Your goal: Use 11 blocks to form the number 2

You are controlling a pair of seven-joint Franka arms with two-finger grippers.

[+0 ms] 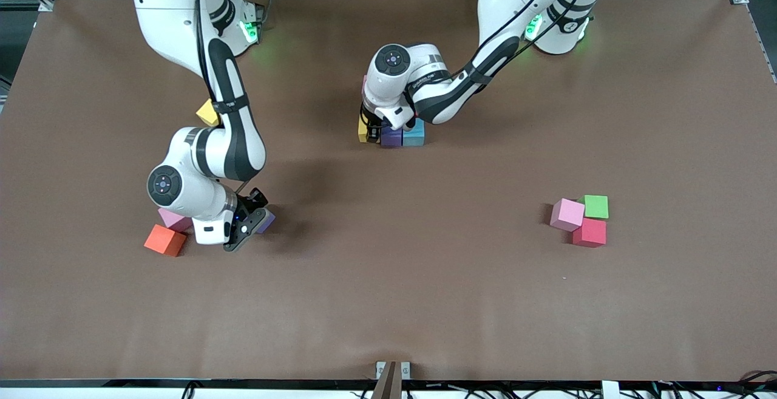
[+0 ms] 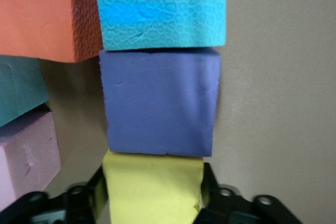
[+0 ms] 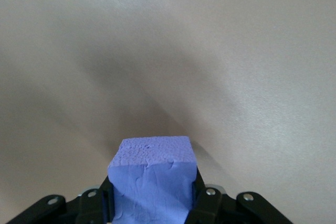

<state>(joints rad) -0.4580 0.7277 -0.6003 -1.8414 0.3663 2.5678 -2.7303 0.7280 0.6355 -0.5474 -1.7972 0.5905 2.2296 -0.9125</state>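
Note:
In the middle of the table stands a row of blocks: a yellow block point(image 1: 363, 131), a purple block point(image 1: 391, 138) and a light blue block point(image 1: 415, 135). My left gripper point(image 1: 374, 130) is down over the yellow block point(image 2: 152, 187). Its fingers point(image 2: 210, 190) stand on either side of it, slightly apart from its sides, open. In the left wrist view an orange-red block point(image 2: 39, 14), a teal block point(image 2: 18, 87) and a pink block point(image 2: 26, 153) lie beside the row. My right gripper point(image 1: 255, 226) is shut on another purple block point(image 3: 152, 182), beside a pink block point(image 1: 174, 220) and an orange block point(image 1: 165, 240).
A second yellow block point(image 1: 207, 112) lies under the right arm's forearm. Toward the left arm's end of the table a pink block point(image 1: 567, 214), a green cube point(image 1: 596, 206) and a red block point(image 1: 589, 232) sit together.

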